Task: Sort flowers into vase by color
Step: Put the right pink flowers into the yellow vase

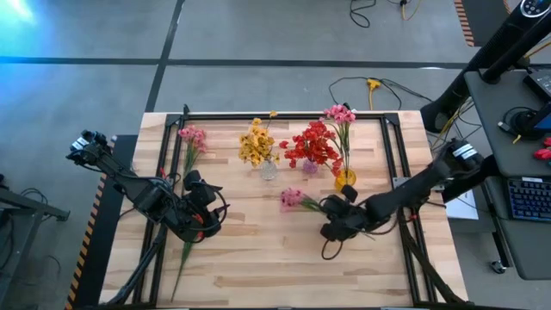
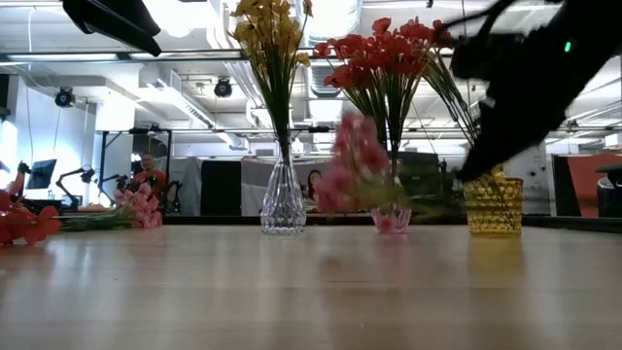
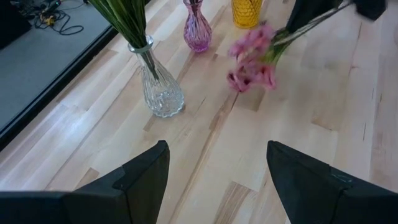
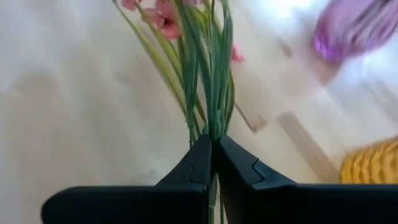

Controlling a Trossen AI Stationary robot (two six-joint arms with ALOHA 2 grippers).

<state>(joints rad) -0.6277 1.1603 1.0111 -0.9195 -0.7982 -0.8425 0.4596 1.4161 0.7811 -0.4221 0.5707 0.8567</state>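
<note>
My right gripper (image 1: 330, 207) is shut on a pink flower sprig (image 1: 292, 200) near the table's middle, in front of the vases. At the back stand a clear glass vase (image 1: 269, 169) with yellow flowers (image 1: 256, 143), a purple vase (image 1: 312, 169) with red flowers (image 1: 313, 143), and a yellow vase (image 1: 345, 178) with pink flowers (image 1: 339, 114). Another pink sprig (image 1: 191, 138) lies flat at the far left, its stem running toward the near edge. My left gripper (image 3: 217, 180) hangs open over the left part of the table with nothing between its fingers. My right gripper pinches the sprig's bundle of thin green stems (image 4: 211, 127) between its two fingertips. The fingers slant down from the table's right side, and the stems run on forward past the tips. The blossom end (image 2: 355, 170) hangs above the tabletop in the low view.
The three vases stand close together in a row at the back middle. Black rails (image 1: 392, 164) frame the wooden table (image 1: 258, 258), with bare wood toward the near edge. A desk with a keyboard (image 1: 525, 198) stands off to the right.
</note>
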